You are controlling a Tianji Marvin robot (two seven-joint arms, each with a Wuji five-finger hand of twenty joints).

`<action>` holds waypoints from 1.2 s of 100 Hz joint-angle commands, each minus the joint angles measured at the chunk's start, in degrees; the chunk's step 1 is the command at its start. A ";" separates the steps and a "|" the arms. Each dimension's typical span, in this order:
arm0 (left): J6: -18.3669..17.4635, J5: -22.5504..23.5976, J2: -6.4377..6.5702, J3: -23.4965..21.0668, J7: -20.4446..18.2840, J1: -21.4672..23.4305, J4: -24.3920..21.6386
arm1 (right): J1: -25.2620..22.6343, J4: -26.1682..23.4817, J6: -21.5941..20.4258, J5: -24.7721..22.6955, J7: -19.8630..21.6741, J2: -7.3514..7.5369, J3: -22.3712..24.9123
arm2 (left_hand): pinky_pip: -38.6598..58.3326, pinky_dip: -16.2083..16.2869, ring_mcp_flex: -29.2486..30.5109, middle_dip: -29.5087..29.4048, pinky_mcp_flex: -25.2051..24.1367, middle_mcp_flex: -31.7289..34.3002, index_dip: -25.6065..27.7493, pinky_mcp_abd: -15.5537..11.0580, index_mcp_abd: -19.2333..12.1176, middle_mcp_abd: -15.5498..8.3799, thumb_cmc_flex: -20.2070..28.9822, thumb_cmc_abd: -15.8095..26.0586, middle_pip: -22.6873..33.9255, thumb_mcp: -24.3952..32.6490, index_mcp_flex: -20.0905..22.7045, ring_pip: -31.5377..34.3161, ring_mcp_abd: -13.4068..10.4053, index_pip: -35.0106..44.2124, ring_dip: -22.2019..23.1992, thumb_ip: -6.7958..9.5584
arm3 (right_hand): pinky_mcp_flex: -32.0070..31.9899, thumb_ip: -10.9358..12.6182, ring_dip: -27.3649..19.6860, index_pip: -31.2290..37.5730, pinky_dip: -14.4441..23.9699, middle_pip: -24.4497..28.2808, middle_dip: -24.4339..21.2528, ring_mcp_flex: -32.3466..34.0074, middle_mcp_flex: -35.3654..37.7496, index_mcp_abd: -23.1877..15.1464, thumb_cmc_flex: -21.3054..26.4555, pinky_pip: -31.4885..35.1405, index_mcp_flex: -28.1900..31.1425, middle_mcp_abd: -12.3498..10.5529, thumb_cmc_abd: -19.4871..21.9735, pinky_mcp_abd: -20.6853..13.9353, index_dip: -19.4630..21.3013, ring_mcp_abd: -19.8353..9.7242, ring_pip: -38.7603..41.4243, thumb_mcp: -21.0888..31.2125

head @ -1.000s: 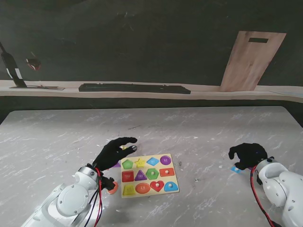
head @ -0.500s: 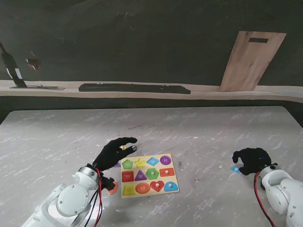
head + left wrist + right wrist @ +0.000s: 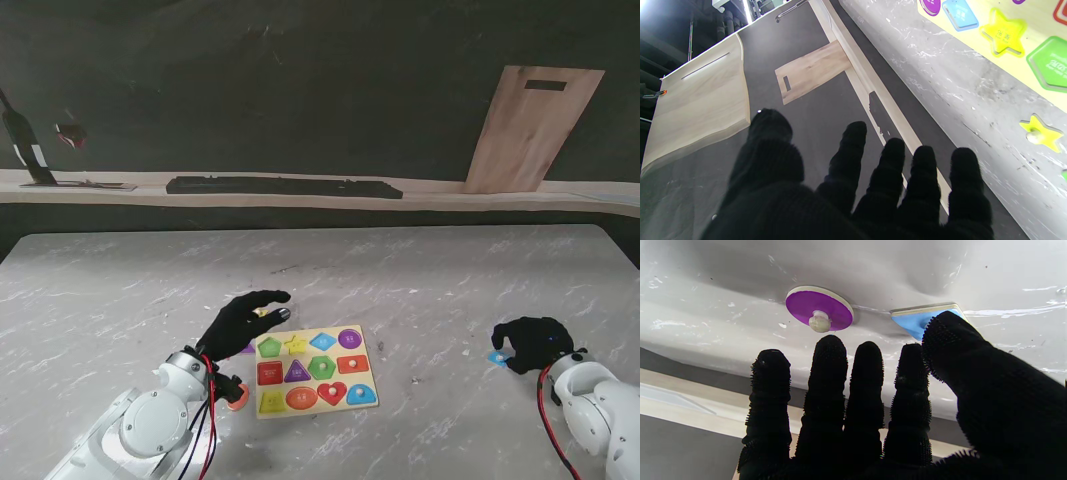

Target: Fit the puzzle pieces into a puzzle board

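Note:
The yellow puzzle board [image 3: 320, 409] lies on the table in front of me with several coloured shapes seated in it; its edge [image 3: 1013, 65] shows in the left wrist view. My left hand [image 3: 243, 320] hovers open at the board's far left corner, fingers spread, above a loose yellow star [image 3: 1040, 135]. My right hand [image 3: 535, 343] is open near the table's right side, holding nothing. Its thumb tip [image 3: 942, 326] lies over a loose blue piece [image 3: 497, 357] [image 3: 912, 321]. A purple round piece [image 3: 818, 310] with a knob lies just past the fingertips.
An orange piece [image 3: 238, 397] lies beside my left wrist, and a purple piece [image 3: 247, 349] sits at the board's left edge. A flat, ragged-edged dark patch and a leaning wooden board [image 3: 530, 130] are on the shelf behind the table.
My right hand has drawn a little nearer to me and to the right, settling over the blue piece. The left hand and the board have not moved.

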 commanded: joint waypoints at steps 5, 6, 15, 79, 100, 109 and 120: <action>0.30 -0.32 0.00 0.18 -0.24 0.02 -0.13 | -0.45 -0.19 -0.42 0.02 0.04 0.01 -0.18 | 0.02 0.71 1.26 -0.58 -0.79 0.08 -0.30 0.34 -1.54 -0.87 0.81 1.96 -0.47 -1.74 1.08 -1.10 -0.90 -0.83 0.31 -0.71 | 0.60 -1.91 1.00 2.02 1.38 1.09 -0.15 1.29 1.49 -1.47 1.92 0.26 1.23 -1.25 -0.97 -0.89 -0.41 -1.04 1.20 0.89; 0.31 -0.33 0.01 0.18 -0.25 0.02 -0.13 | -0.44 -0.17 -0.43 0.05 0.02 0.01 -0.20 | 0.05 0.72 1.29 -0.58 -0.75 0.06 -0.29 0.34 -1.53 -0.88 0.80 1.96 -0.47 -1.74 1.13 -1.08 -0.90 -0.81 0.31 -0.71 | 0.63 -1.93 1.00 2.11 1.39 1.10 -0.15 1.29 1.52 -1.51 1.86 0.28 1.27 -1.29 -0.92 -0.88 -0.48 -1.04 1.21 0.88; 0.39 -0.32 0.01 0.19 -0.27 0.02 -0.16 | -0.37 -0.07 -0.42 0.21 -0.04 -0.02 -0.35 | 0.05 0.72 1.28 -0.59 -0.79 0.03 -0.30 0.40 -1.55 -0.87 0.80 2.02 -0.49 -1.73 1.06 -1.09 -0.95 -0.85 0.31 -0.70 | 0.66 -1.99 1.04 2.87 1.43 1.12 -0.17 1.39 1.67 -1.90 1.54 0.32 1.42 -1.29 -0.57 -0.82 -1.05 -0.96 1.31 0.73; 0.74 -0.28 -0.01 0.10 -0.17 0.16 -0.44 | 1.20 3.38 1.74 1.67 -1.65 -0.09 -3.12 | 0.05 0.68 1.10 -0.61 -0.84 -0.12 -0.30 0.36 -1.40 -0.81 0.84 2.06 -0.49 -1.73 1.05 -1.09 -0.92 -0.87 0.29 -0.70 | 2.66 -4.81 0.35 16.18 1.08 -0.54 -3.45 5.09 9.44 -8.47 4.76 1.50 6.67 -2.07 2.20 -0.54 -8.81 -0.60 1.47 -2.29; 0.73 -0.17 -0.01 0.08 -0.13 0.22 -0.49 | 1.55 4.82 2.02 2.69 -2.91 -0.20 -3.89 | 0.03 0.67 1.18 -0.61 -0.87 -0.06 -0.30 0.39 -1.45 -0.76 0.84 2.01 -0.50 -1.74 1.05 -1.09 -0.86 -0.89 0.29 -0.70 | 4.49 -5.20 -0.96 17.82 0.42 -2.23 -7.28 8.28 15.13 -7.82 5.19 2.07 11.77 -1.53 2.47 -0.39 -11.79 -0.17 -0.01 -1.53; 0.72 -0.15 0.00 0.08 -0.13 0.24 -0.51 | 1.59 5.29 1.58 3.14 -4.66 -0.35 -3.89 | 0.04 0.68 1.15 -0.60 -0.86 -0.04 -0.29 0.45 -1.40 -0.77 0.82 2.02 -0.49 -1.74 1.11 -1.10 -0.88 -0.87 0.29 -0.69 | 5.29 -5.49 -1.22 18.11 0.20 -2.20 -8.07 9.36 16.23 -7.53 4.90 2.29 12.51 -1.21 1.58 -0.45 -12.37 -0.15 -0.20 -0.64; 0.67 -0.10 -0.01 0.07 -0.06 0.27 -0.54 | 1.39 5.01 0.17 4.74 -7.35 -0.93 -3.47 | 0.05 0.68 1.21 -0.59 -0.86 -0.02 -0.29 0.36 -1.44 -0.80 0.81 1.98 -0.49 -1.75 1.11 -1.08 -0.82 -0.89 0.31 -0.70 | 5.70 -5.51 -1.15 18.41 0.10 -1.61 -8.54 9.85 16.62 -6.67 4.69 2.61 13.05 -0.61 0.53 -0.26 -12.91 0.10 0.21 0.44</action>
